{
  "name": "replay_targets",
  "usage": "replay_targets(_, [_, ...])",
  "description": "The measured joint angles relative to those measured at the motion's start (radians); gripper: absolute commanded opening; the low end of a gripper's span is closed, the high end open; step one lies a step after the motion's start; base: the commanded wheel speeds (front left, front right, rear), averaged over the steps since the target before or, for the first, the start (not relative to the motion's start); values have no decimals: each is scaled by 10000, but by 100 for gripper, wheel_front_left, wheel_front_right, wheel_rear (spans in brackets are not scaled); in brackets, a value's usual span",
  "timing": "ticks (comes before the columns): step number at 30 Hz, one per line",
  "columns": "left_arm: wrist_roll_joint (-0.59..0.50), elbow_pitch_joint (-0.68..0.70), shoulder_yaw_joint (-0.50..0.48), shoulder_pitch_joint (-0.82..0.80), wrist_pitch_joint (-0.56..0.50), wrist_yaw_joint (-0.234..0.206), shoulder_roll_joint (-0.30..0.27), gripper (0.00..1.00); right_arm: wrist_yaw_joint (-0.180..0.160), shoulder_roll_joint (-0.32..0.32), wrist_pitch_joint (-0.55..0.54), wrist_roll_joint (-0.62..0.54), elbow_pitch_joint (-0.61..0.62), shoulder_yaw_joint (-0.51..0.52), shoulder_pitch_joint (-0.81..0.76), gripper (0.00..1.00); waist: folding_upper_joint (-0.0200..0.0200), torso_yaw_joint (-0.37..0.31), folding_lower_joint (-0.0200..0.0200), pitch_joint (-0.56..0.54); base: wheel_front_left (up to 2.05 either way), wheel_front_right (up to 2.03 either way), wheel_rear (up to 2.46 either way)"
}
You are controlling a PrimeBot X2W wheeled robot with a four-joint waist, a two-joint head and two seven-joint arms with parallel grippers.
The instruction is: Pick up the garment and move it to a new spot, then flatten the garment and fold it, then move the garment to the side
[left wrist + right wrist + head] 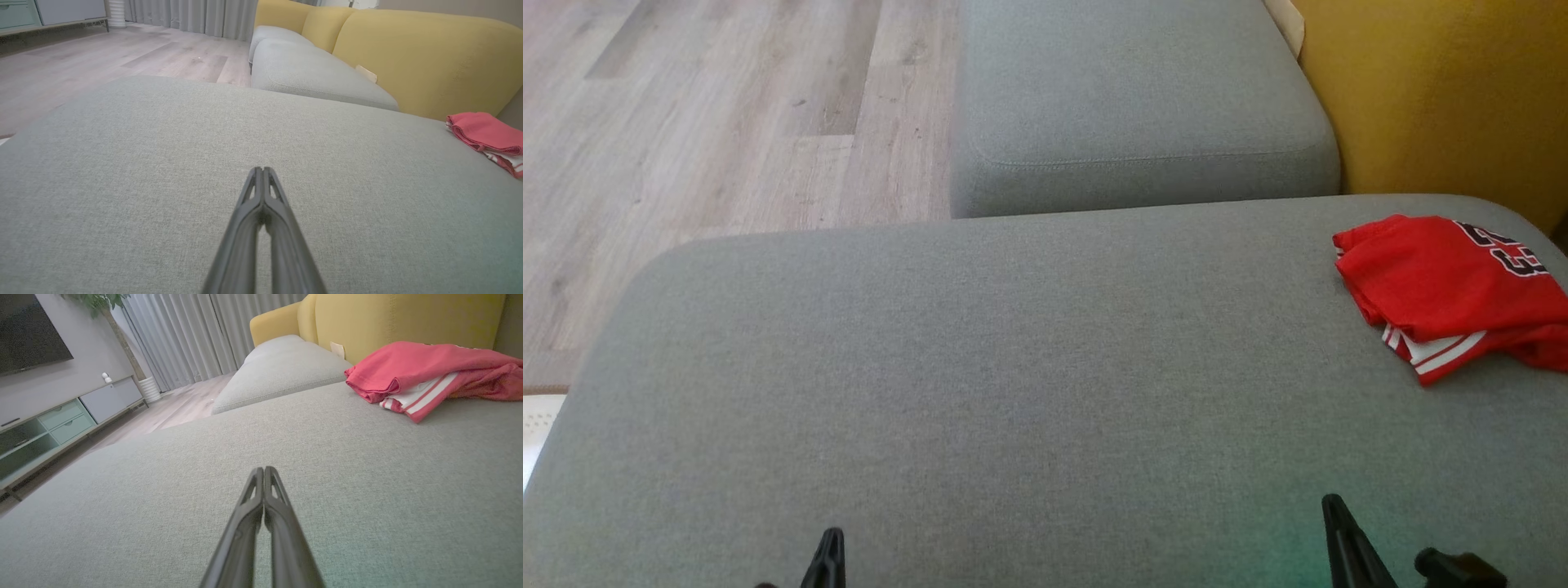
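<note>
Where the grey seat cushion rounds off at its far-left corner, it drops away to pale wood floor. Its far edge runs straight and butts against a second grey cushion at centre-right. The right side is bounded by the yellow backrest. The middle and left of the big cushion are one wide, flat stretch of woven fabric.

The red jersey lies at the cushion's far right, close to the backrest, bunched and partly folded over itself. White-striped trim pokes out along its near edge and dark numerals show on top. It runs off the right edge of the head view, so its full extent cannot be told.

Left gripper: fingers pressed together tip to tip, pinching nothing, low over the near-left part of the cushion. Right gripper: likewise closed up, holding nothing, over the near-right part. Both are well apart from the jersey, with bare fabric between.

Room beyond: grey curtains on the far side, a low media cabinet with pale green drawers, a dark television on the wall above it, and a potted plant beside the curtains. A small pale tag sits low on the backrest behind the second cushion.
</note>
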State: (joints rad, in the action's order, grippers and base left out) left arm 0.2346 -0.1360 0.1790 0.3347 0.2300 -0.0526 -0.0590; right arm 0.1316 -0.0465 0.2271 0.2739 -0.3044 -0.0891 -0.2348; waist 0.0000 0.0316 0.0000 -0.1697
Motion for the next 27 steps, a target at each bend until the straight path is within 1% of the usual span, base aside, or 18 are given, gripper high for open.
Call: replay_targets(27, [3507,-370,-355,-911,-640,451,-50,0,0,-4,-740,3313,48,407,694,0,0,-76,0,421,0,0,0])
